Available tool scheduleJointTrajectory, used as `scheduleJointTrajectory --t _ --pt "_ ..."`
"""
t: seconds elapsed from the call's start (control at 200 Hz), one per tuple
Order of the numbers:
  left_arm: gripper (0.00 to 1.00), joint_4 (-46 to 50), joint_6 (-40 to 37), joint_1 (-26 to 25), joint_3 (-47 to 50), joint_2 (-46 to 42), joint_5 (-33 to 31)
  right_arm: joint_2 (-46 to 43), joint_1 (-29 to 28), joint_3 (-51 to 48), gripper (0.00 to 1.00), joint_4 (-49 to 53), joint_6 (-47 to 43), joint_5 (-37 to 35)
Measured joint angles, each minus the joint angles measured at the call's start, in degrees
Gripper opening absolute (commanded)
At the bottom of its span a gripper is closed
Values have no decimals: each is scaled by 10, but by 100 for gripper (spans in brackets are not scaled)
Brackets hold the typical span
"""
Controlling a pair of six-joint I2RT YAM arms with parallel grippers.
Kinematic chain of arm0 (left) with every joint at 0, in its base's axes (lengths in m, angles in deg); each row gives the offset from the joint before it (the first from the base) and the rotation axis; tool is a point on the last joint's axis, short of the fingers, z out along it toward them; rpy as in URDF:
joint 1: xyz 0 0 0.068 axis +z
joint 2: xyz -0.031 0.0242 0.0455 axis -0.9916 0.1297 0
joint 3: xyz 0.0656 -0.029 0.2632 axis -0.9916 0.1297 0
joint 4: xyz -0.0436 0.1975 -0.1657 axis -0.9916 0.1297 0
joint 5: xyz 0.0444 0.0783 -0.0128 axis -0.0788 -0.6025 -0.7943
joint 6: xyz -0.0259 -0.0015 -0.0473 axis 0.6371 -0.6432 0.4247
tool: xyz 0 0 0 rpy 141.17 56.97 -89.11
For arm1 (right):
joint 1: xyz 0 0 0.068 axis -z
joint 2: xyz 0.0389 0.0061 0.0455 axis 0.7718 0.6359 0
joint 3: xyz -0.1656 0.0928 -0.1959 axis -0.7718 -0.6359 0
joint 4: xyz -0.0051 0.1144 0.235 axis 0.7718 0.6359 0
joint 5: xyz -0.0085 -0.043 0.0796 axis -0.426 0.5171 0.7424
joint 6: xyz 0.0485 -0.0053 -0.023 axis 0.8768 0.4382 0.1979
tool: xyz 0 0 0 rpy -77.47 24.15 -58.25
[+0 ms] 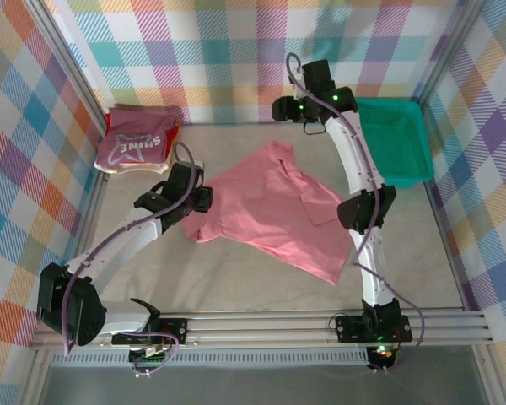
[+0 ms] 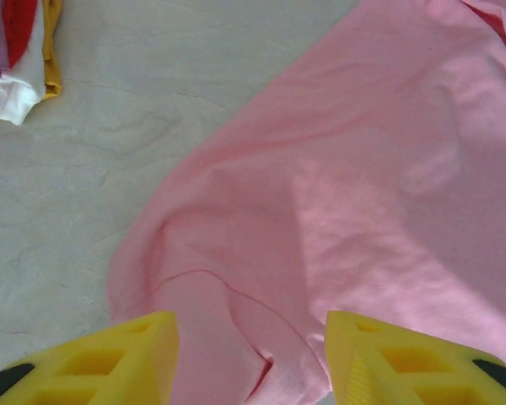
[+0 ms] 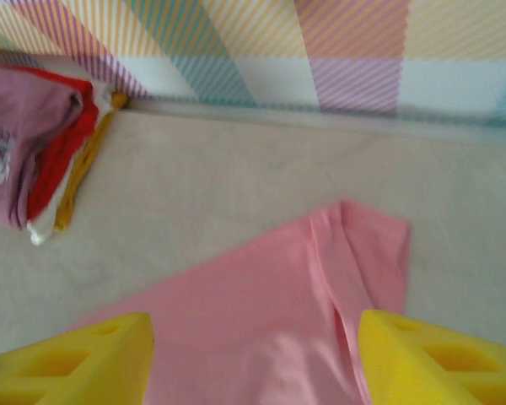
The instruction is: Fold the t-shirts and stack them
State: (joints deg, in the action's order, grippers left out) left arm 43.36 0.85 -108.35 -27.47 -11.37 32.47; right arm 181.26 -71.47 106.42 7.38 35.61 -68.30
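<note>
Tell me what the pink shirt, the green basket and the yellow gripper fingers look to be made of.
Pink shirt: soft matte cloth, likely cotton; it lies in folds and creases.
Green basket: probably rigid plastic, with a straight moulded rim and even colour.
Yellow fingers: matte hard plastic, perhaps printed, with hollow cut-outs.

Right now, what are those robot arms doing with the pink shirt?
They're folding t-shirts. A salmon-pink shirt lies spread on the table, not folded yet. The left gripper hovers open over its left edge and the right gripper open over its far end. A stack of folded shirts sits in the far-left corner.
</note>
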Motion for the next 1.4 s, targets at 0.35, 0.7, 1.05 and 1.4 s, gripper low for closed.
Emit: scheduleJointTrajectory --t 0.35,0.7,1.05,1.4 --pt "51 14 66 106 91 26 72 -555 -64 -793 71 -245 28 -61" --pt "46 -38 107 123 104 123 142 -770 -73 -1109 70 -211 193 -121" --pt "50 -65 124 123 144 127 158 -781 -78 -1207 71 -139 345 -98" --pt "15 -96 133 128 174 119 170 -709 -109 -1263 53 -222 370 -62"
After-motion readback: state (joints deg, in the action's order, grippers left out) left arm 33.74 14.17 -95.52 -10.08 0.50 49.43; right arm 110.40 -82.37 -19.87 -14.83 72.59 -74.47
